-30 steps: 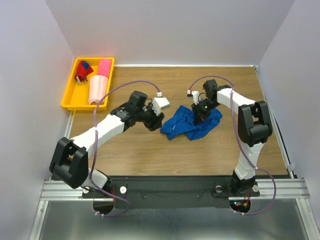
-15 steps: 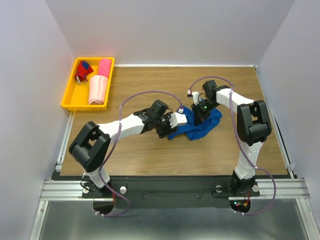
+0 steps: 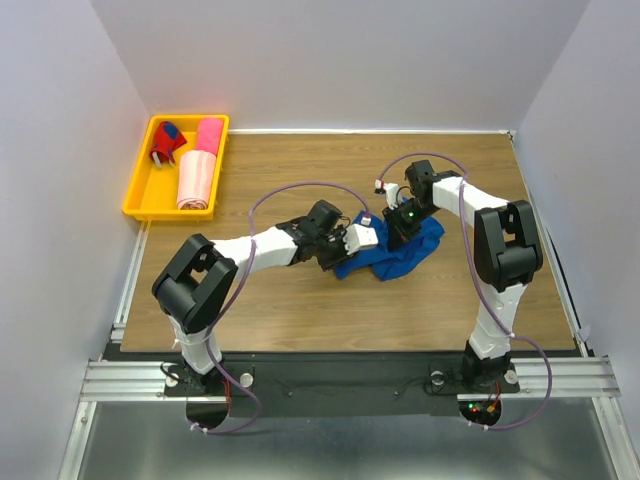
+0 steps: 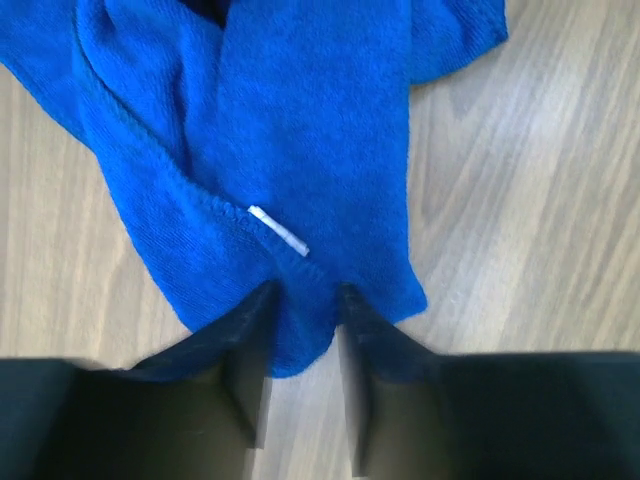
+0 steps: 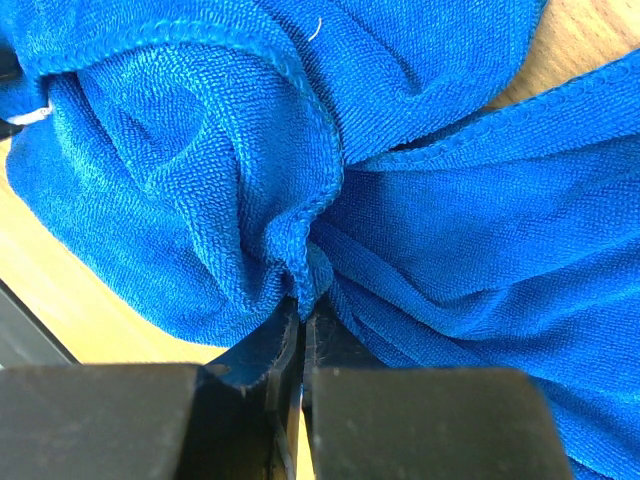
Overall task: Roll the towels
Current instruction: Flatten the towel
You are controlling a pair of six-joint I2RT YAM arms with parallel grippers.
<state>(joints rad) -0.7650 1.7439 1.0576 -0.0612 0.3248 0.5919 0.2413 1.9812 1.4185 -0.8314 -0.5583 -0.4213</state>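
Left fingers (image 4: 245,345) parted, astride towel (image 4: 300,130) corner, left wrist view. Clamp deep before pulling. Right wrist: right fingers (image 5: 258,345) pinched on bunched fold. Top: crumpled heap on table (image 3: 280,300) — stretch flat, then roll.

One blue towel (image 3: 408,252), one hot-pink towel (image 3: 209,135), one pale-pink towel (image 3: 196,180), one tray (image 3: 157,188).

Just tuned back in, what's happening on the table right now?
Both arms are on the royal blue towel, which lies crumpled mid-table, not rolled. The right gripper is shut on a bunched fold of it. The left gripper straddles one corner, its fingers apart with cloth between them, seemingly not clamped yet. The pale pink towel and hot pink towel sit rolled in the yellow tray at the far left.
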